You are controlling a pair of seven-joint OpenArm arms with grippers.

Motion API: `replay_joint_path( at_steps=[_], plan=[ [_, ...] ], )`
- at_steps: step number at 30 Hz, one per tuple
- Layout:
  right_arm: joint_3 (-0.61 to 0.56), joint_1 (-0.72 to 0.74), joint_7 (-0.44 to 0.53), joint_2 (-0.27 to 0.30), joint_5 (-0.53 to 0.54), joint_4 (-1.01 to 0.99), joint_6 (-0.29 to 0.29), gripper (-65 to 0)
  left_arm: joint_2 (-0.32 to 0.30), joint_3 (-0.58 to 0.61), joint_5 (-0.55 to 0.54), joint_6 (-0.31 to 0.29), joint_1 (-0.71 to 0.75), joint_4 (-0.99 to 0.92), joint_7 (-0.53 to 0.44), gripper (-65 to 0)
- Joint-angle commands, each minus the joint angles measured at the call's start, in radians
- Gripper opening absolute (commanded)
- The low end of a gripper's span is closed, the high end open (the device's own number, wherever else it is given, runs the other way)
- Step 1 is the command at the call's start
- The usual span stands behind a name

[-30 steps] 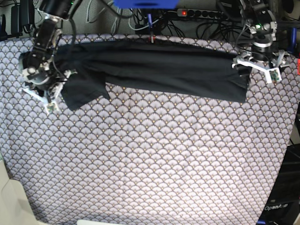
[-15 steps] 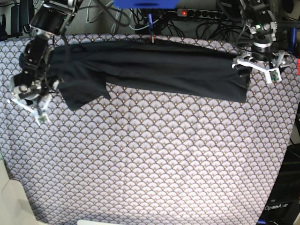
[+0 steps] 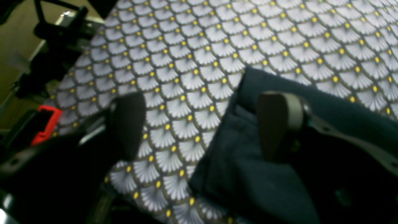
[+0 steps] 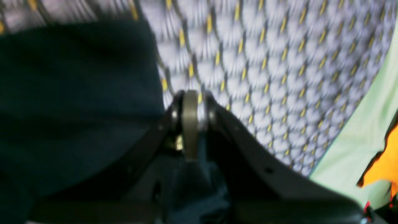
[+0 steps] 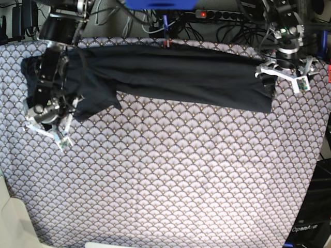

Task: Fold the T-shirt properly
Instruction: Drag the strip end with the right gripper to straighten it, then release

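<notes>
On the left of your base view, the right gripper [image 5: 47,122] is hanging over the grey fan-patterned tablecloth [image 5: 170,175], its jaws pressed together on a fold of the plain black soft-cloth T-shirt [image 5: 176,77]. The shirt is lying as a long folded band across the cloth's far edge. At the right end, you are seeing the left gripper [image 5: 283,75] standing wide apart over the shirt's corner, gripping nothing.

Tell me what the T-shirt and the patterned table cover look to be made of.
T-shirt: soft matte knit, probably cotton jersey; it drapes, creases and shows no shine.
Table cover: likely printed woven cloth, matte, with a pale scallop-fan pattern and yellow dots; its edge hangs limply. Coated fabric cannot be ruled out.
</notes>
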Motion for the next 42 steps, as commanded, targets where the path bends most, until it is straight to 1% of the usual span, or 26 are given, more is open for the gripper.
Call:
replay_joint_path(
  at_steps=[1,3,5,11,14,16,18,21,26,29,34,40,42],
  plan=[
    [-0.013,0.027,-0.007,0.004,-0.004,0.011,-0.004,-62.3,-0.003,-0.003,-0.004,0.003,-0.002,0.017,-0.026,-11.6],
    [-0.036,0.042,-0.030,-0.001,-0.004,0.011,-0.004,-61.6,-0.003,-0.003,-0.004,0.003,-0.002,0.017,-0.026,-11.6],
    [-0.059,0.048,-0.036,-0.002,0.014,0.013,-0.004,-57.7,-0.003,-0.003,-0.004,0.003,-0.002,0.017,-0.026,-11.6],
    [-0.062,0.059,-0.038,0.007,0.191,0.011,-0.004,-39.7,-0.003,-0.003,-0.004,0.003,-0.004,0.017,-0.026,-11.6],
    [-0.062,0.058,-0.035,0.041,0.284,0.011,-0.004,-31.0,-0.006,-0.003,-0.004,0.003,-0.004,0.017,-0.026,-11.6],
    [-0.059,0.058,-0.033,0.047,0.332,0.011,-0.004,-27.8,-0.006,-0.003,-0.004,0.003,-0.004,0.017,-0.026,-11.6],
    [-0.036,0.059,-0.030,0.055,0.358,0.008,-0.004,-27.3,-0.006,-0.003,-0.004,0.003,-0.004,0.017,-0.026,-11.6],
    [-0.010,0.067,-0.028,0.055,0.364,-0.050,-0.004,-27.4,-0.006,-0.003,-0.004,0.003,-0.004,0.017,-0.026,-11.6],
    [-0.005,0.121,-0.025,0.059,0.364,-0.230,-0.004,-27.4,-0.005,-0.003,-0.004,0.003,-0.010,0.017,-0.026,-11.6],
    [-0.005,0.147,-0.005,0.062,0.364,-0.316,-0.004,-27.4,-0.003,-0.003,-0.004,0.003,-0.020,0.017,-0.018,-11.6],
    [-0.005,0.150,0.021,0.081,0.364,-0.330,-0.004,-27.4,-0.003,-0.003,-0.004,0.003,-0.022,0.017,-0.018,-11.6],
    [-0.003,0.148,0.021,0.104,0.364,-0.330,-0.004,-27.4,-0.003,-0.003,-0.003,0.003,-0.022,0.017,-0.018,-11.6],
    [0.004,0.147,0.014,0.105,0.364,-0.330,-0.004,-28.6,-0.003,-0.003,-0.003,0.003,-0.022,0.017,-0.018,-11.6]
  ],
)
